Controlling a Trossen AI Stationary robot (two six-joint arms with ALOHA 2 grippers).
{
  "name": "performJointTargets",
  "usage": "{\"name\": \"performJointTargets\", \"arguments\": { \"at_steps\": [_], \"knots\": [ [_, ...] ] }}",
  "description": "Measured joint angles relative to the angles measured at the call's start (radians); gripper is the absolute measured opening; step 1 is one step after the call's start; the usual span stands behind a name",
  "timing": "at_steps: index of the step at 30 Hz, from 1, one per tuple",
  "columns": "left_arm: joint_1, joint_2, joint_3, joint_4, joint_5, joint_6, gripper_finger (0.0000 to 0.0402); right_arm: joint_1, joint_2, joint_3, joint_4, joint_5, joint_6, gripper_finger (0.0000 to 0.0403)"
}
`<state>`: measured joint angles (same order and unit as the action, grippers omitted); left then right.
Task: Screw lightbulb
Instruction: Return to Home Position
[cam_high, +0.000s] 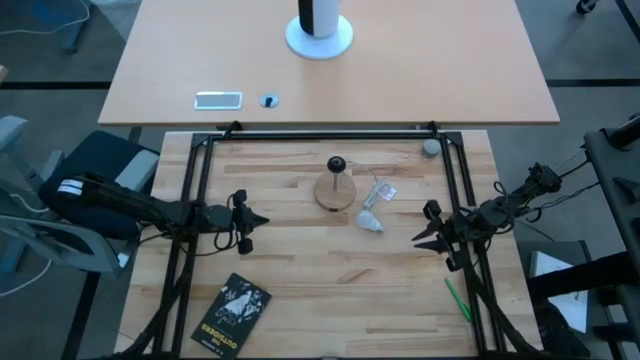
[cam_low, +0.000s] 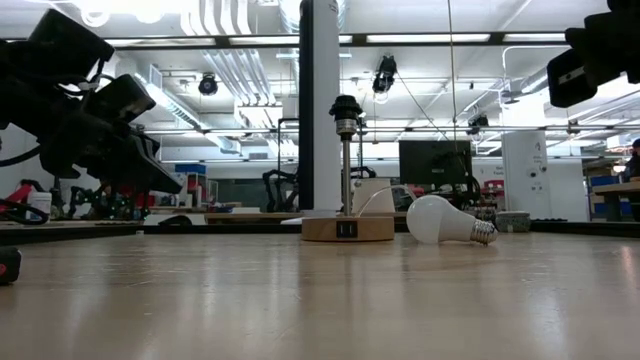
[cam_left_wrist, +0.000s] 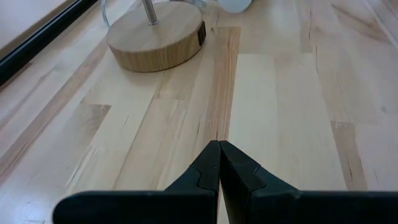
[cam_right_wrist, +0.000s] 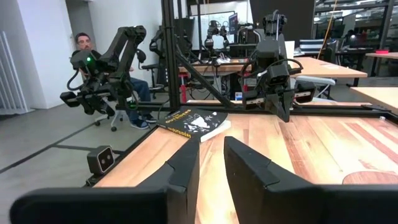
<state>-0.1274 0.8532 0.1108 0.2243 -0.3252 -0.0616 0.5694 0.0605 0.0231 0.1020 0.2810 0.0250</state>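
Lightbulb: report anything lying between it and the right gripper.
Nothing visible does. In the high view only bare wooden tabletop lies between the lightbulb and the right gripper; the lamp stand sits beyond the bulb.

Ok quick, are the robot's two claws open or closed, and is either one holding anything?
Left gripper: closed, holding nothing.
Right gripper: open, holding nothing.

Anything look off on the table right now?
The lightbulb lies on its side on the table beside the lamp stand, whose socket is empty. The lamp's cord, with a white tag on it, lies nearby. Left gripper and right gripper hover apart from them, either side.
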Motion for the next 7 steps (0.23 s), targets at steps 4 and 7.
{"name": "performJointTargets", "arguments": {
  "at_steps": [4, 7],
  "knots": [
    [0.000, 0.000, 0.000, 0.000, 0.000, 0.000, 0.0000, 0.000, 0.000, 0.000, 0.000, 0.000, 0.000, 0.0077],
    [0.000, 0.000, 0.000, 0.000, 0.000, 0.000, 0.0000, 0.000, 0.000, 0.000, 0.000, 0.000, 0.000, 0.0079]
  ]
}}
